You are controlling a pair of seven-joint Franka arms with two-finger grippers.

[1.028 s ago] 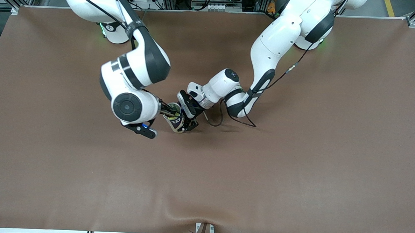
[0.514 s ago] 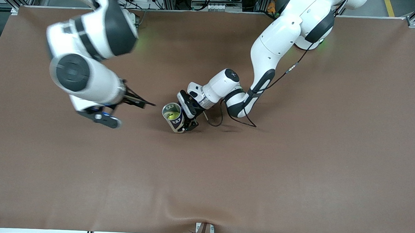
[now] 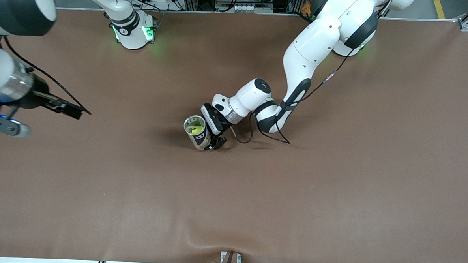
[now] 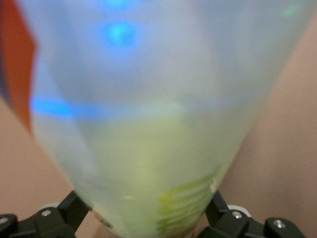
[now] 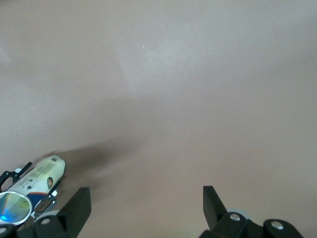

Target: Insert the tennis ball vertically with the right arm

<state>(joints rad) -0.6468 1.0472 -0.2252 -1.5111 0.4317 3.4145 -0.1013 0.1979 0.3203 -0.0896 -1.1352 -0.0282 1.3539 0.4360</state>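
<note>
the left gripper (image 3: 214, 134) is down at the can (image 3: 197, 132), its jaws standing one on each side of the can's wall. the left wrist view shows the can (image 4: 158, 74) filling the gap between them, but whether the jaws pinch it or only flank it, i cannot tell. the right gripper (image 3: 79, 111) hangs over the table (image 3: 334, 191) close to the edge at the right arm's end. its jaws are spread wide, with nothing between them but bare table in the right wrist view (image 5: 143, 198).

one can, one ball. the can sits near the table's middle, well away from every edge, with its open mouth turned up toward the front camera. the ball (image 3: 196, 130), yellow-green, lies inside the can, below the rim. through the can's cloudy wall the left wrist view shows the ball (image 4: 143, 163) as a pale green mass low in the can.

writing: a white "w" mark sits on a dark band on the can's side in the front view. in the right wrist view the can (image 5: 34, 183) shows a white label with small print and a red patch, too small to read. close up in the left wrist view there are an orange-red patch at the can's edge and some greenish stripes low on the wall, not legible.

two arms, one on each base along the table's edge by the robots. the left arm reaches in to the can. the right arm is drawn out to its own end of the table.
</note>
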